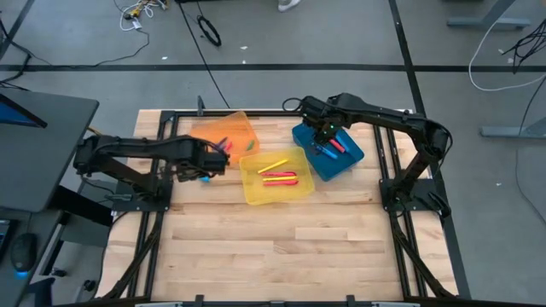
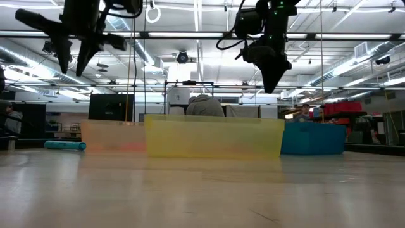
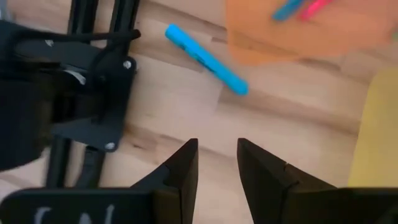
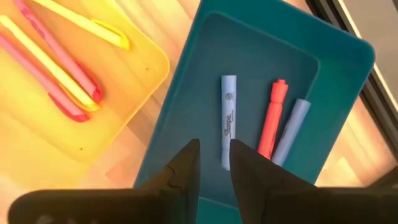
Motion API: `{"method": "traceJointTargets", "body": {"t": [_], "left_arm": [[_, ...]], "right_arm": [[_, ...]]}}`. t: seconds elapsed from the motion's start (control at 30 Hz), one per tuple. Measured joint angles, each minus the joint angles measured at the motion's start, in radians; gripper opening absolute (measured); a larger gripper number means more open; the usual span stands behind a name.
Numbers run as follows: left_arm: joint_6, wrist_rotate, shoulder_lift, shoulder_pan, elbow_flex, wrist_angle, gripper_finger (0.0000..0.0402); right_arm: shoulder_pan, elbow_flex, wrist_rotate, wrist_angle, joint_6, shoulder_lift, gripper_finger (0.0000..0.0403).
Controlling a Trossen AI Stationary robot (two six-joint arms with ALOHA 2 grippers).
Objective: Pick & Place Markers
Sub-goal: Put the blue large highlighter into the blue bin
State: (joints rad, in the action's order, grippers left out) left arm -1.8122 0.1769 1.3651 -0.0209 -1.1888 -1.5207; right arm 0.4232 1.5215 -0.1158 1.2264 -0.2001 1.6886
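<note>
Loose blue marker [image 3: 207, 60] lies flat on the table [image 1: 281, 230], just outside the orange bin [image 1: 229, 133], on the side away from the yellow bin [image 1: 275, 176]. Other markers already binned: blue + pink in orange bin, yellow + pink/red in yellow bin, pale blue, red and a grey-blue one in the blue bin [image 4: 186, 118].

Left claw [image 3: 217, 165] hangs above the table near the orange bin, jaws part open w/ a narrow gap, nothing in them; loose marker sits ahead of it, not between the fingers. Right claw [image 4: 214, 165] is over the blue bin, jaws nearly together, empty, pale blue marker [image 4: 228, 121] just beyond the tips.

Risks, as I judge: left gap looks tight for a marker lying skewed to the jaws, so a tip could land on it and roll it twd the frame rail [image 3: 102, 68]. Descent close to the orange bin wall could shove the bin. Right claw dropping lower could nudge markers in the blue bin.
</note>
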Motion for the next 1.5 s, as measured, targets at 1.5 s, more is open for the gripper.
{"method": "traceJointTargets", "body": {"t": [1.5], "left_arm": [[0.902,0.233,0.026,0.022,0.256,0.261,0.0112]], "right_arm": [[0.0,0.0,0.083,-0.091,0.022,0.0,0.0087]]}}
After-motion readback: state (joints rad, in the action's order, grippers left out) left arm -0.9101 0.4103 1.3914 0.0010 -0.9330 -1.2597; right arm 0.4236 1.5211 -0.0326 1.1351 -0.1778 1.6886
